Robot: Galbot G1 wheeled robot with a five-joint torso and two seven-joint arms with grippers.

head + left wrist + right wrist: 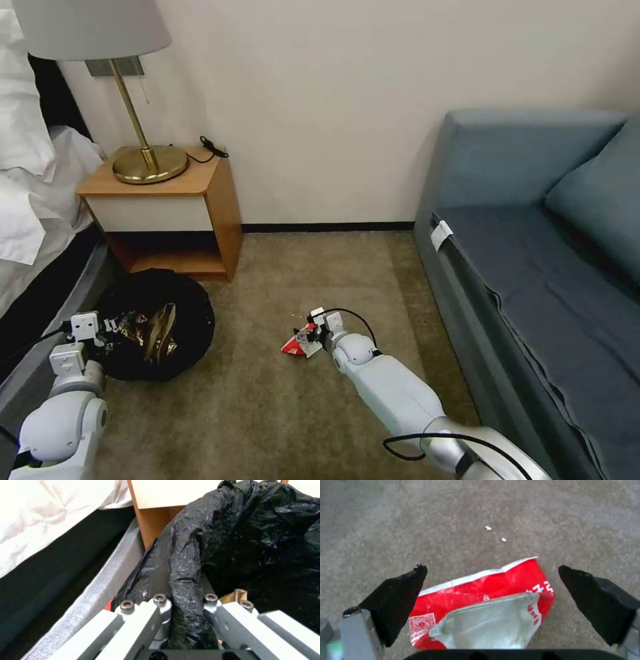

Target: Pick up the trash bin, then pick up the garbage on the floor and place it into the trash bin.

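Grey-blue upholstery covers the sofa [533, 253] on the right, and the bed [27, 187] with its white linen takes up the left. A wooden nightstand [167, 207] stands against the wall between them, carrying a brass lamp [133, 100]. Beige carpet [267, 413] covers the floor.

The bin [157, 323], wrapped in crinkled black plastic, sits low beside the bed in front of the nightstand, and a gold-brown wrapper [157, 330] lies inside it. The left pincer [100, 330] is closed on the bin's near rim, with a fold of the black liner pinched between its fingers [160, 602]. Holding the rim this way probably keeps the bin's mouth facing up and within reach of the other arm.

The right arm stretches down to the carpet mid-room, well apart from the bin. Its pincer [310, 337] is spread wide, one black pad [400, 597] on each side of a red-and-white wrapper [483, 605] that lies flat on the floor. The pads do not touch it, so this looks like the lining-up before a pinch.

The wrapper shows a white edge strip, a QR code at one corner and some white characters too small to read. Two white crumbs [495, 533] lie just beyond it.
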